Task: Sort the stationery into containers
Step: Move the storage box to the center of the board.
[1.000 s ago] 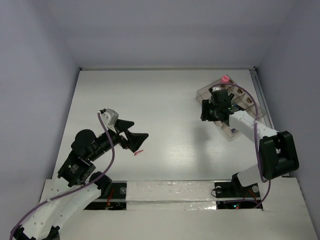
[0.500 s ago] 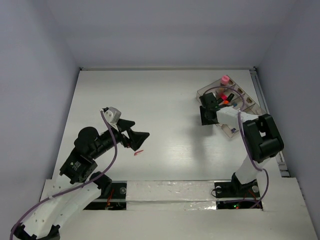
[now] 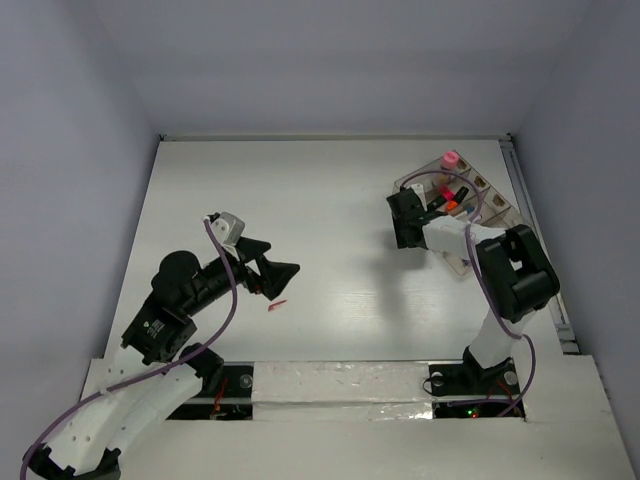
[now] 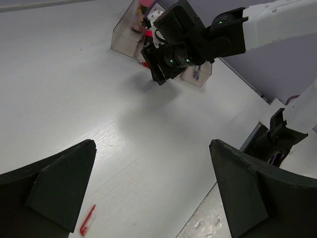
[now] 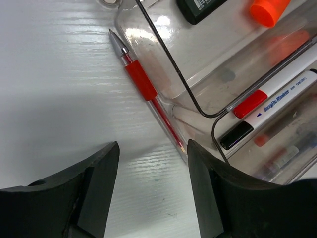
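The clear compartment tray [image 3: 463, 262] stands at the right; its wall shows in the right wrist view [image 5: 198, 59] and it appears far off in the left wrist view [image 4: 124, 39]. It holds an orange-capped marker [image 5: 267, 10], a red-capped marker [image 5: 250, 103], a black-capped marker [image 5: 237, 135] and a pink-capped bottle [image 3: 451, 159]. A red pen [image 5: 140, 79] lies along the tray's left wall, apparently on the table outside it. My right gripper [image 5: 152, 148] [image 3: 405, 235] hangs open just short of that pen, holding nothing. A small red piece [image 4: 87, 220] [image 3: 277, 304] lies under my open left gripper [image 4: 152, 144] [image 3: 280, 256].
The tray's thin dark rims show in the right wrist view. The right arm [image 4: 267, 25] reaches across the far side of the left wrist view. White walls enclose the table; the arm bases and a taped strip [image 3: 340, 385] run along the near edge.
My right gripper has come down at the tray's left wall, and its jaws stand a little wider. The left gripper has barely moved.
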Motion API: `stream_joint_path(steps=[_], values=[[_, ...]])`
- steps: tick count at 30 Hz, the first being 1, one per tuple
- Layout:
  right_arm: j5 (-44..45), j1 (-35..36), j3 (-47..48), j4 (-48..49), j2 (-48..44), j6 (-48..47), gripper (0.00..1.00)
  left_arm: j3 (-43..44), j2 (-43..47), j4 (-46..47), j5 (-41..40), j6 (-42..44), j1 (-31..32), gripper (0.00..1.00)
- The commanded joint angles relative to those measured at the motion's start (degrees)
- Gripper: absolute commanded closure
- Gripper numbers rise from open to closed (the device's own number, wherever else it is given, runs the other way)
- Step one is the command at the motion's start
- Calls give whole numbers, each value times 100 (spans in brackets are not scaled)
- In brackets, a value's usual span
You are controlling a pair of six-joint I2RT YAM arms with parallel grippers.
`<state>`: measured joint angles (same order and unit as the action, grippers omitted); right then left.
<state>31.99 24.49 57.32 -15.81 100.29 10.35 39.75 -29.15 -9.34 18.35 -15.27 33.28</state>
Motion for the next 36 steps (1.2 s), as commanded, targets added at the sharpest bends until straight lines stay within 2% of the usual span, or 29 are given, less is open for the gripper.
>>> stream_joint_path(steps=[1,8,14,23,36], values=[[185,29,156,-35,254,81,33,59,-30,187,64,77,-32,1],[-69,29,174,-220,413,20,26,59,-47,196,64,68,-32,1],[-841,29,227,-334,351,28,21,59,-47,196,64,68,-85,2],[-1809,29,306,-483,131,213,27,59,-39,196,64,68,-85,2],[-783,-164,359,-845,184,293,22,59,-39,205,90,85,-85,2]])
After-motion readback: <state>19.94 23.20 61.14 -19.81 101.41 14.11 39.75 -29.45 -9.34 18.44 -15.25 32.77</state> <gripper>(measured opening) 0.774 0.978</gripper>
